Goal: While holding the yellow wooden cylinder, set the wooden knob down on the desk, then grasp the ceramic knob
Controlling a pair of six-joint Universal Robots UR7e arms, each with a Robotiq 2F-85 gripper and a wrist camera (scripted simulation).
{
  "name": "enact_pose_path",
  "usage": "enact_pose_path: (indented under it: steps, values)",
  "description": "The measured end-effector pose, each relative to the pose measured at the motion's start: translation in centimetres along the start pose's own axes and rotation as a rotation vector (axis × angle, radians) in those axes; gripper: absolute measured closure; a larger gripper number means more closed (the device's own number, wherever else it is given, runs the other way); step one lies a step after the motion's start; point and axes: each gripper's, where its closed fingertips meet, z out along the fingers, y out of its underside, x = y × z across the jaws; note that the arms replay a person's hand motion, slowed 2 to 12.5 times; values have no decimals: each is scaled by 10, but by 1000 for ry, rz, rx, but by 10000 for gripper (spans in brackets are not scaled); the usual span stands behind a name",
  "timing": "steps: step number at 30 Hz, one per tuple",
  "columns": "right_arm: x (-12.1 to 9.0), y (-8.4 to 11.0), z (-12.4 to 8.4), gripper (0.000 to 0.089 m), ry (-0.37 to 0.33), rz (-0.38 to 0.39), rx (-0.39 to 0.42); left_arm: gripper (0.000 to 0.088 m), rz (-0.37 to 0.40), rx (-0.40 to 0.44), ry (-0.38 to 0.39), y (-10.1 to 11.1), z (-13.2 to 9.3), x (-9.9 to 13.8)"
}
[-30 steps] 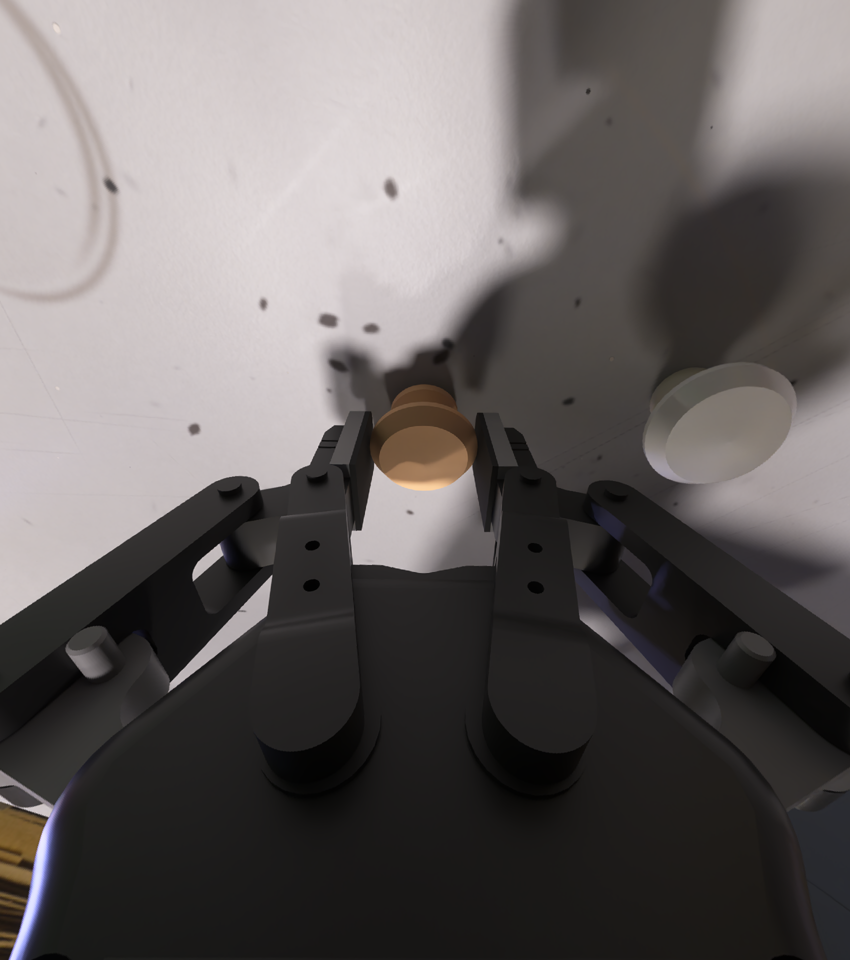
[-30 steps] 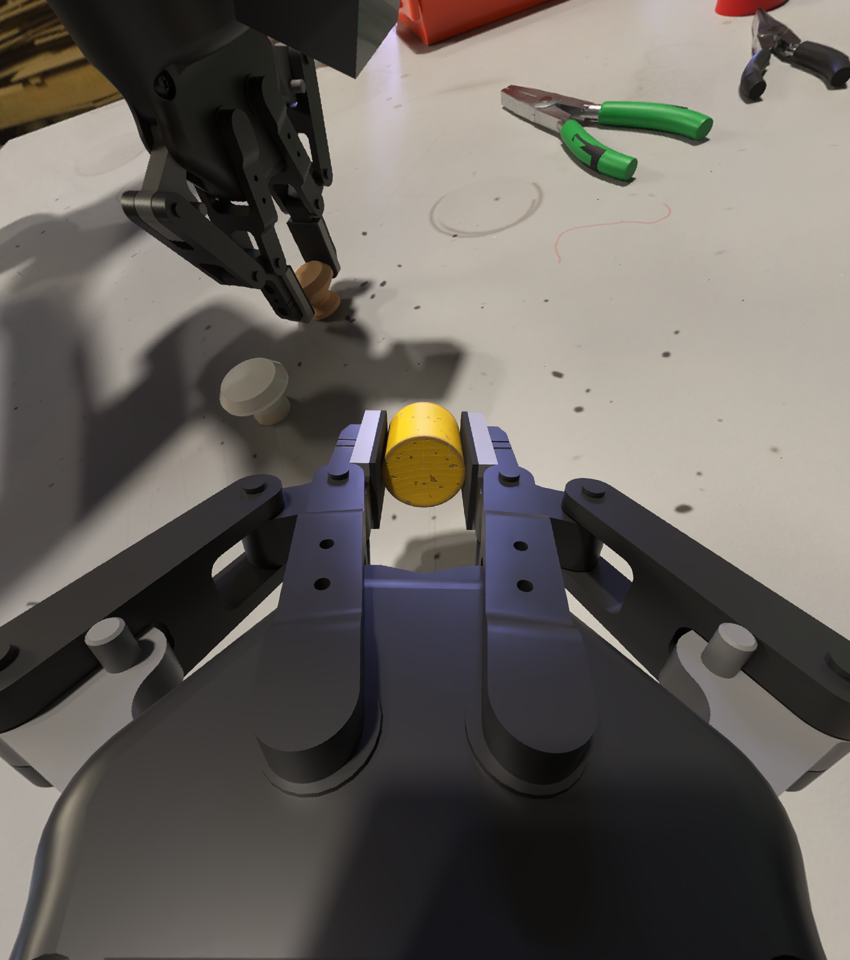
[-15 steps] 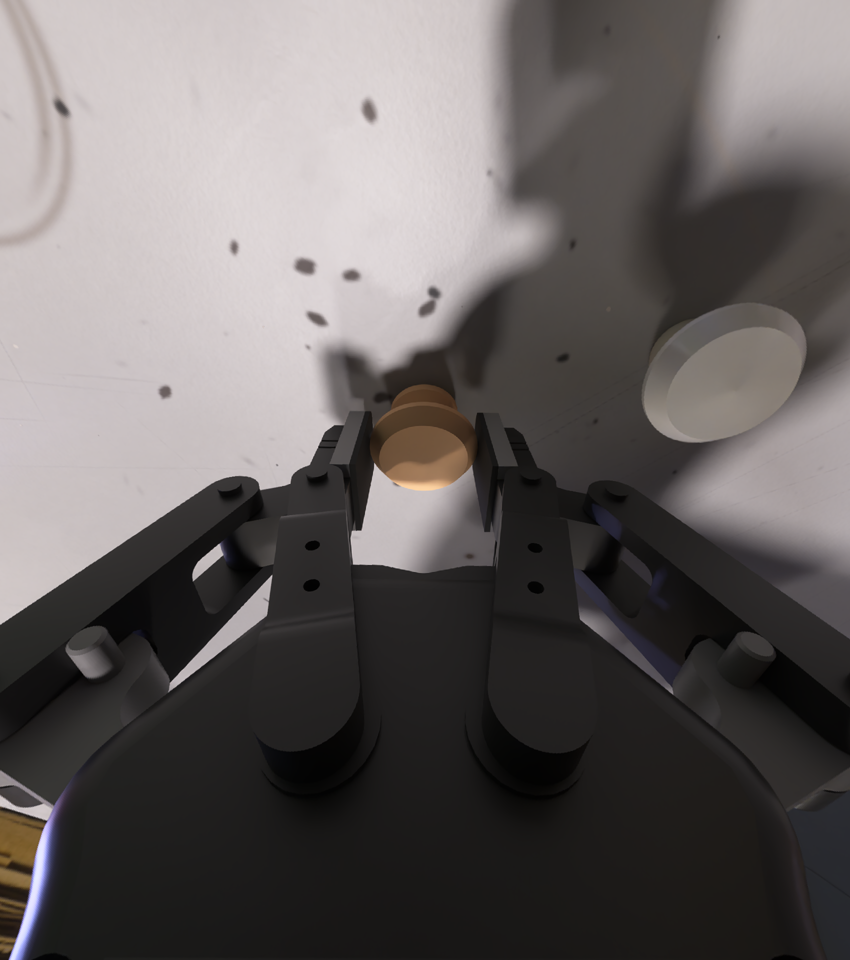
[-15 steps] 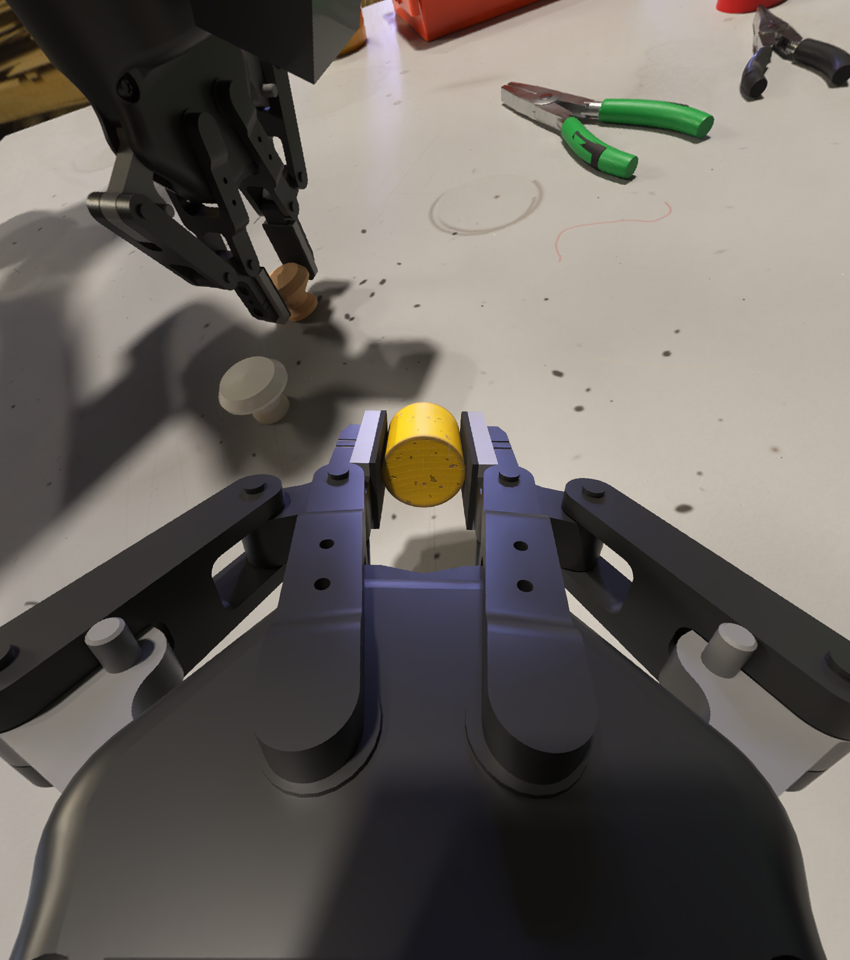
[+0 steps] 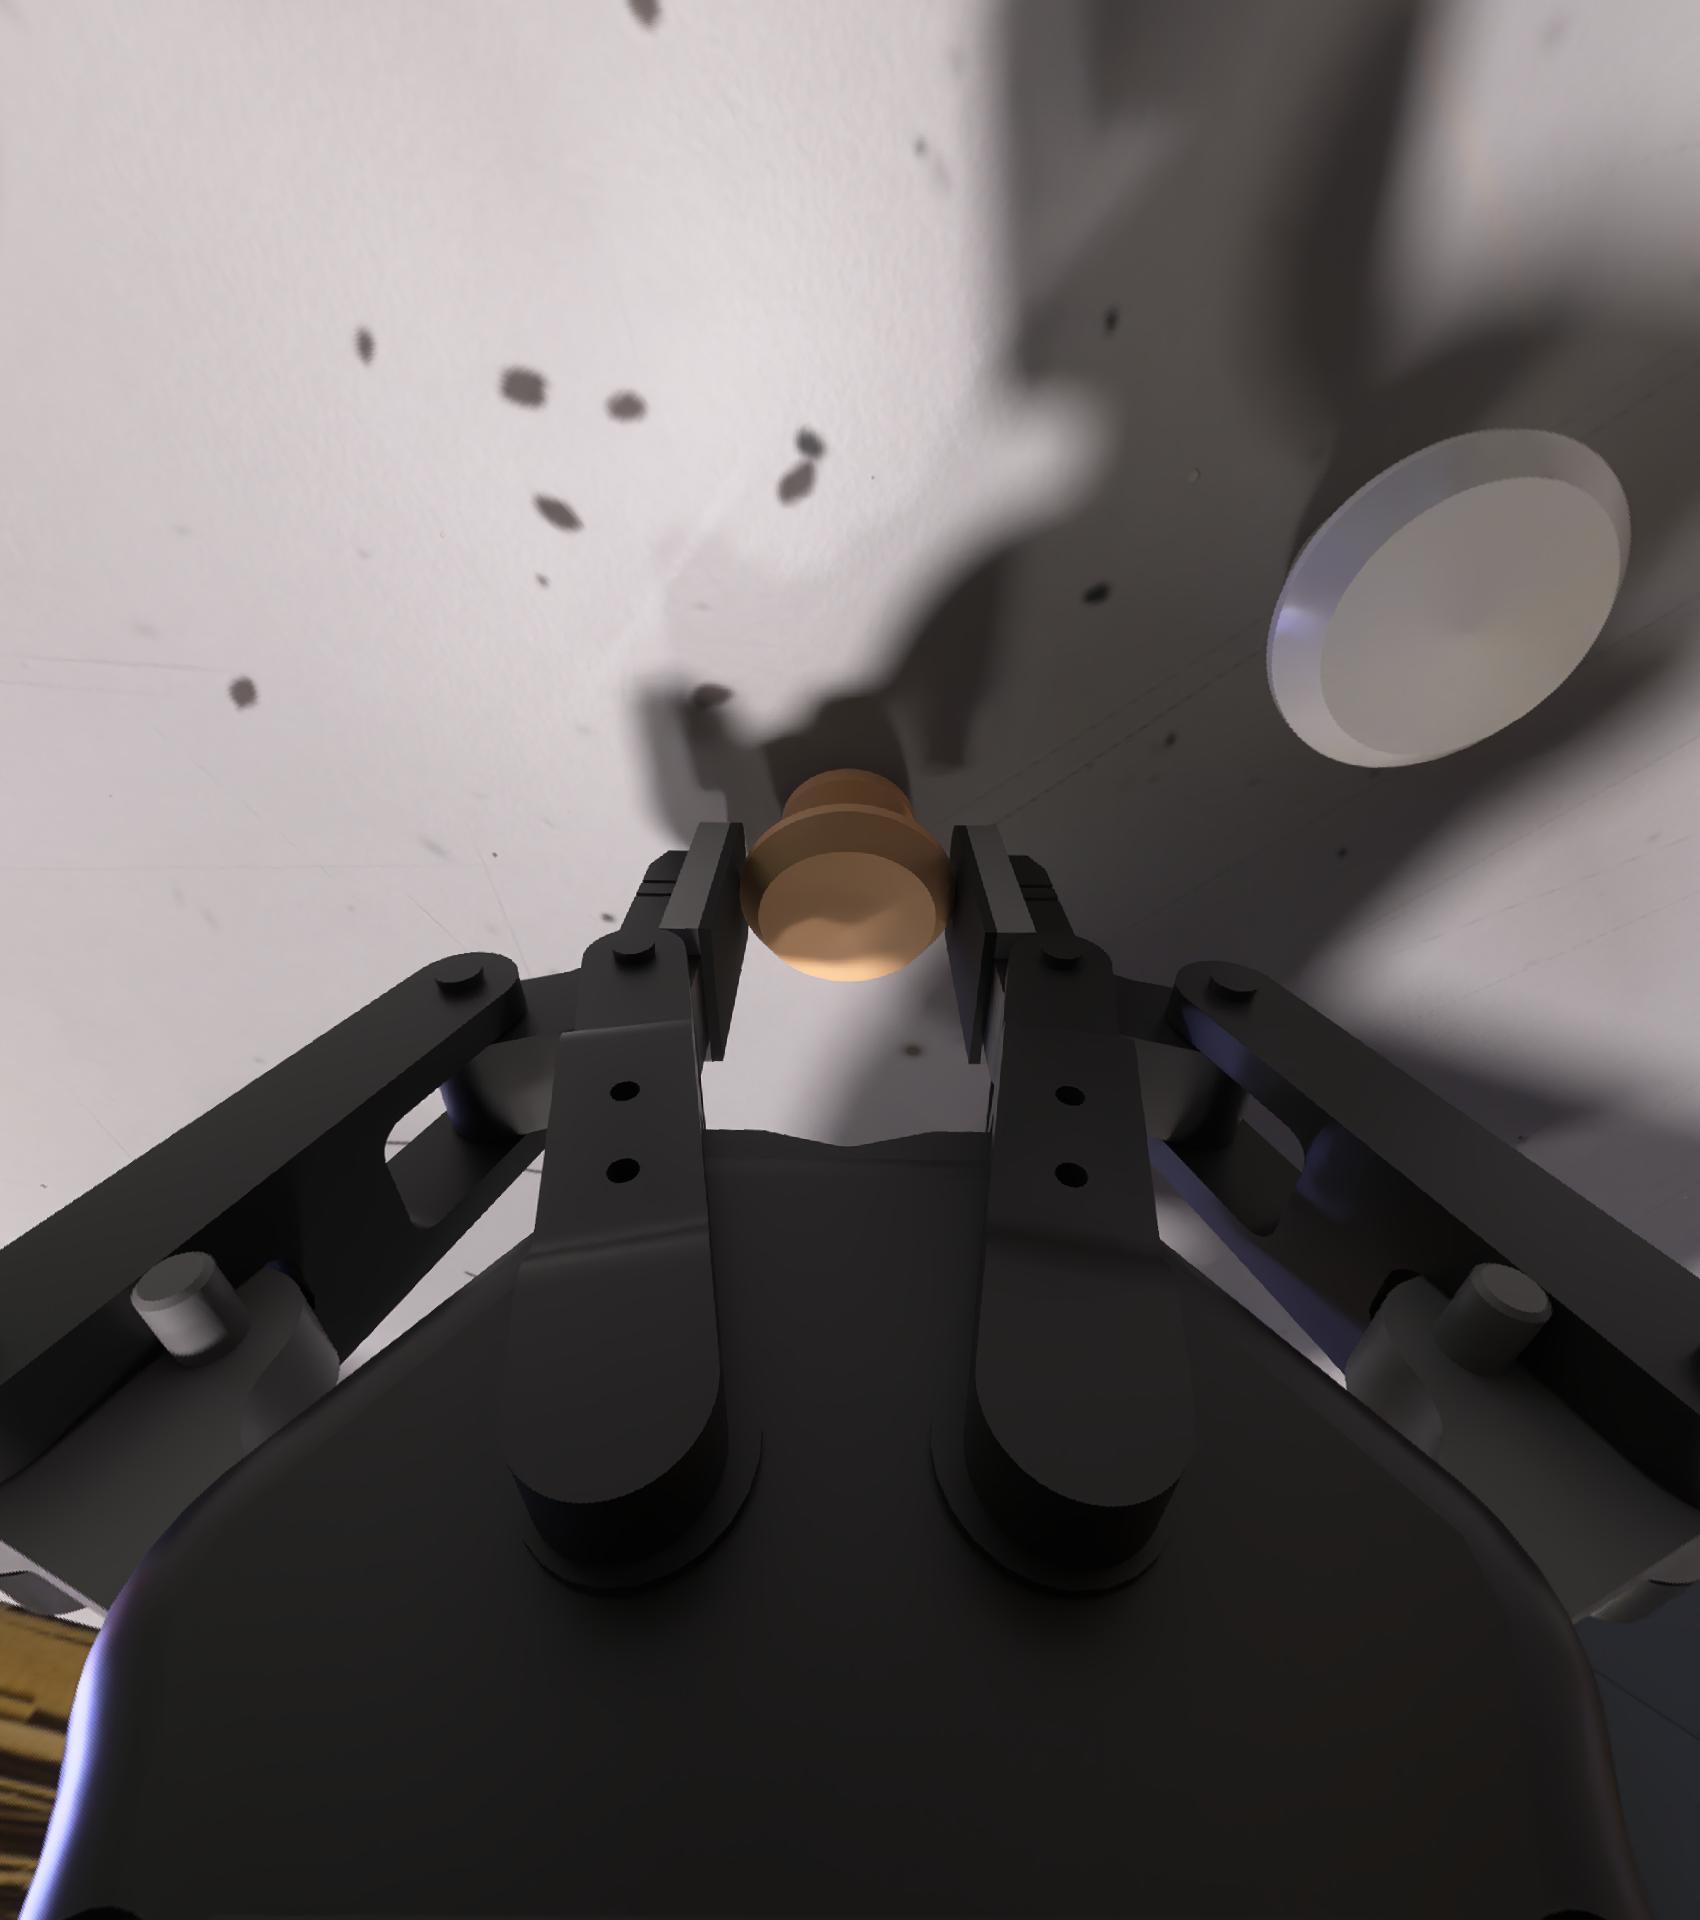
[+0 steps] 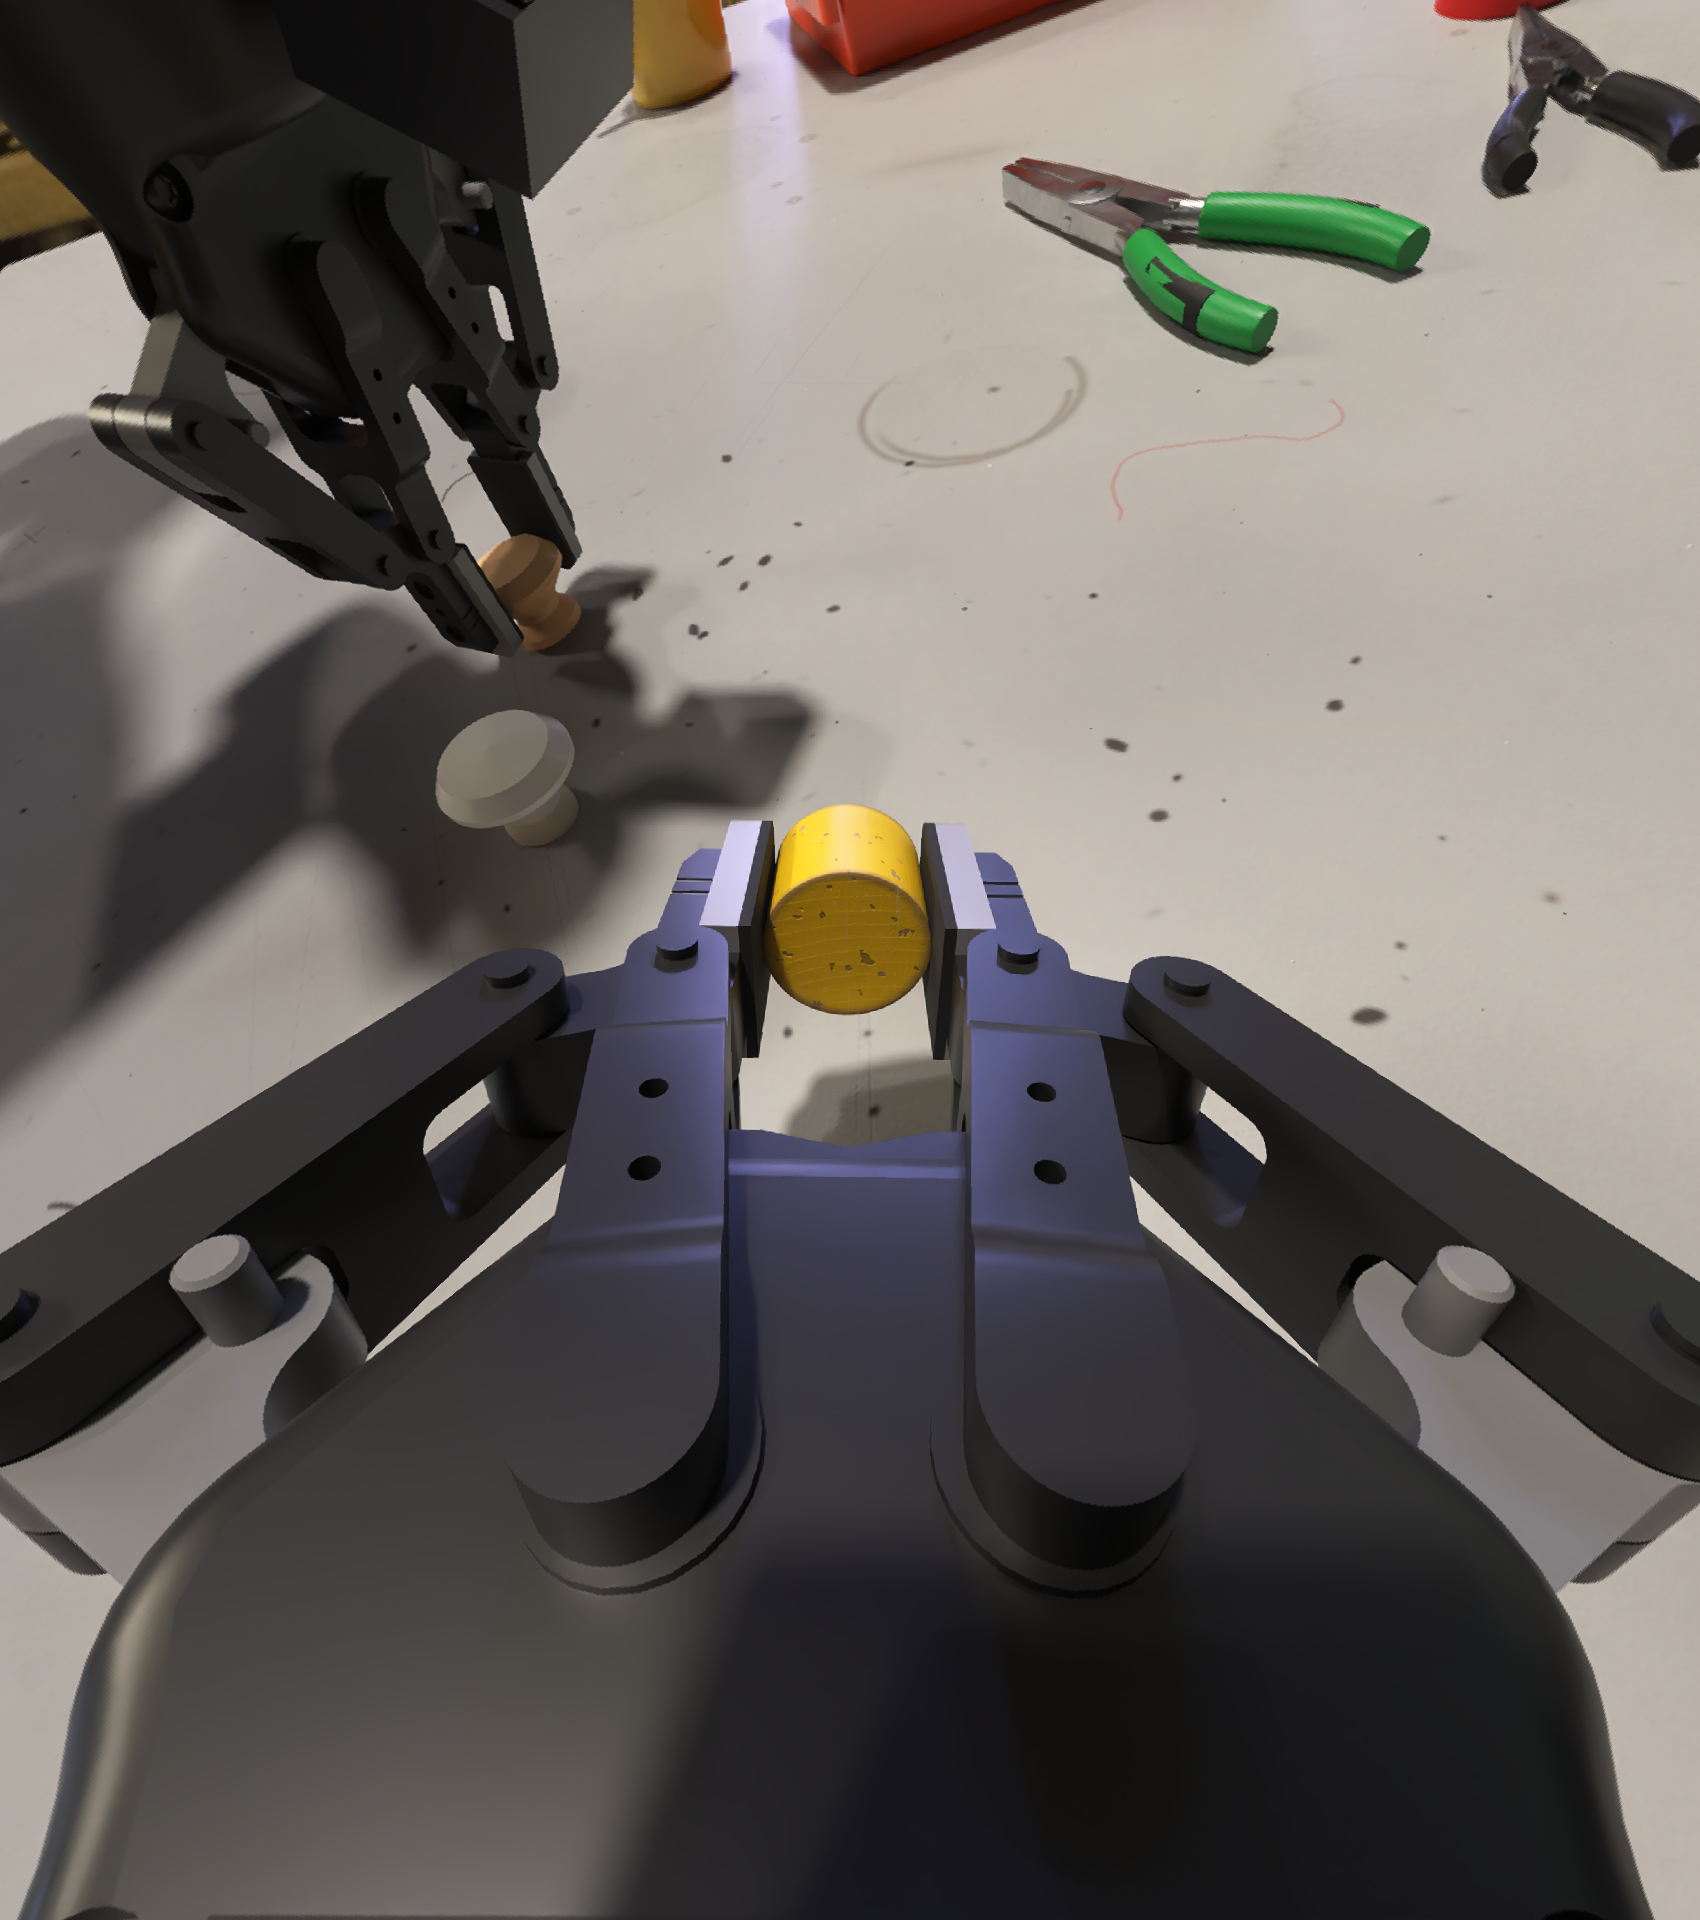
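Light is bright but uneven on the pale desk (image 6: 1241,790). Soft-edged dark shadows of the arms spread over it at left in the right wrist view and at right in the left wrist view, where the white knob (image 5: 1448,613) sits in shade. Faint sheen on the green pliers (image 6: 1230,249). Wide-angle stretch twd the edges; desk specks smear in the left wrist view, otherwise sharp.

The left wrist view is taken steeply downward, close above the pale surface (image 5: 202,623), along its own jaws. The right wrist view is taken from farther back and higher, at a shallower slant, across the surface (image 6: 1241,727) toward its far edge. The wooden knob (image 5: 841,883) (image 6: 529,597) and ceramic knob (image 5: 1448,613) (image 6: 505,771) are shared by both.
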Motion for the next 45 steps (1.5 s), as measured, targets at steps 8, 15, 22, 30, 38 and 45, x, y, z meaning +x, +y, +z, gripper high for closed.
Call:
enact_pose_path:
  steps: [8, 15, 22, 30, 38, 45]
  values:
    - [0, 0, 0, 644, 1, 0, -1, 532, -7, 9, -3, 5, -3, -1]
    - [0, 0, 0, 644, 1, 0, -2, 532, -11, 40, -14, 1, -12, -4]
    - [0, 0, 0, 644, 1, 0, -3, 532, -23, 79, -10, -12, -20, -9]
    - [0, 1, 1, 644, 1, -1, -6, 532, -31, 69, -33, -26, -21, -17]
    - [0, 1, 1, 644, 0, 0, -6, 532, -13, 18, -16, -37, -14, -17]
    - [0, 0, 0, 644, -1, 1, -4, 532, 10, -60, -15, -38, -5, -17]
